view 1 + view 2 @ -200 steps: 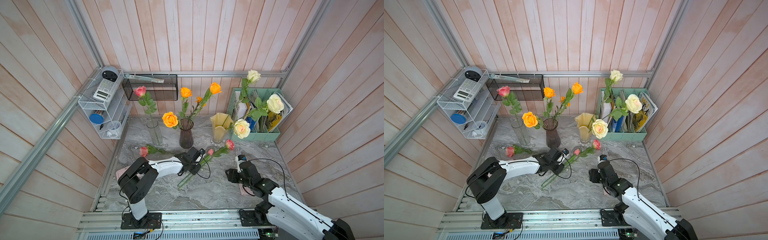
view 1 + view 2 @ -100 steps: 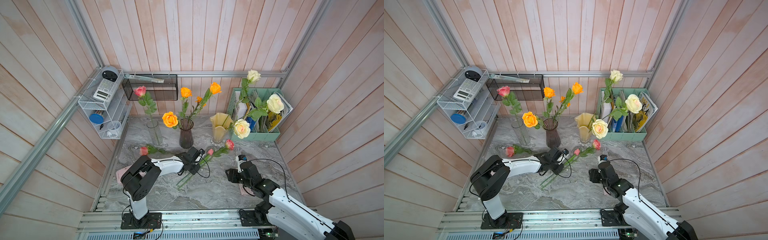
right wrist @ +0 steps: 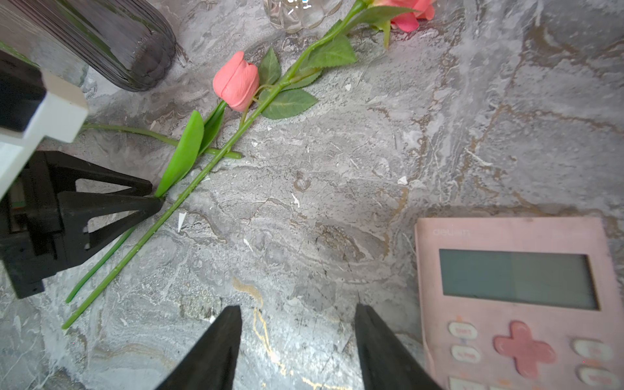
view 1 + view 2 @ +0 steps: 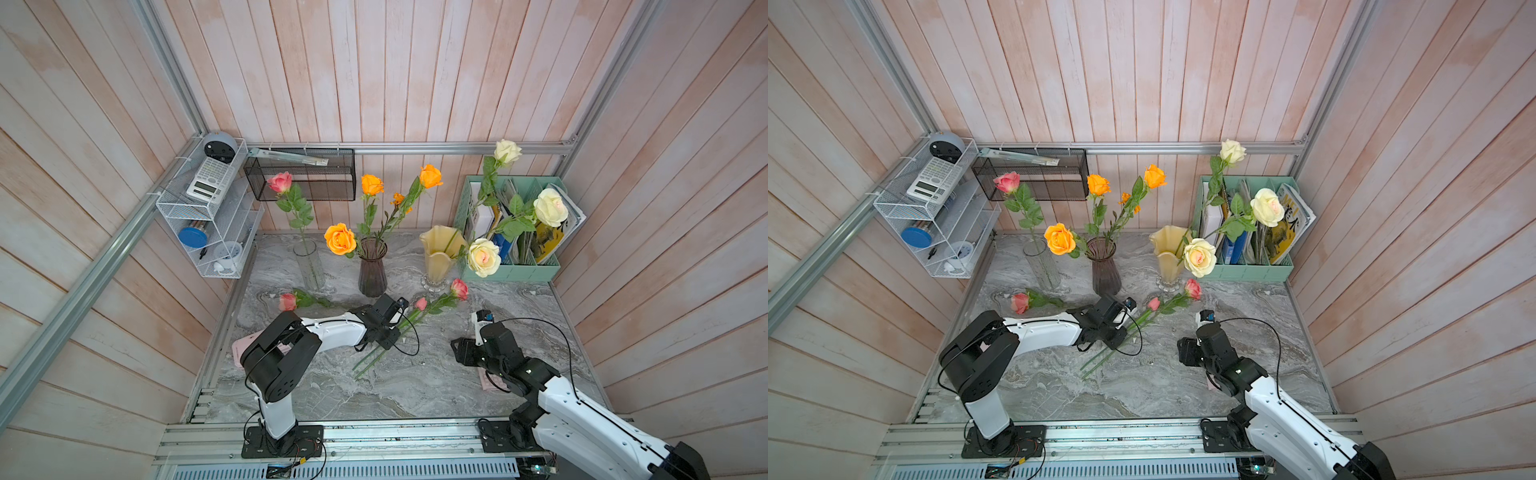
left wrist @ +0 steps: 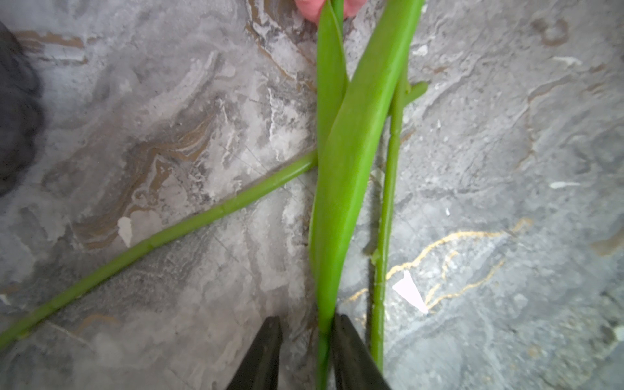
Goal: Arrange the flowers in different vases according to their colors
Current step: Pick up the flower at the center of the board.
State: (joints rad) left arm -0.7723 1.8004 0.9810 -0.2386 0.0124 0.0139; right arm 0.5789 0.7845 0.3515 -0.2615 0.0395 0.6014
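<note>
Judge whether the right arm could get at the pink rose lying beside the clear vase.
Probably not: that rose lies far over on the left, with the left arm stretched across the way.

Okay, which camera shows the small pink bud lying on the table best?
The right wrist view: the pink bud is whole, close and sharp there. Both top views show it tiny and far off. The left wrist view catches only its cropped edge.

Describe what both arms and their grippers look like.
Both arms have white shells between bulky black joints: the left arm and the right arm. The left gripper and right gripper are black with tapered, pointed fingers; seen sideways, the left one's are open triangular frames. A thin black cable loops at each wrist.
</note>
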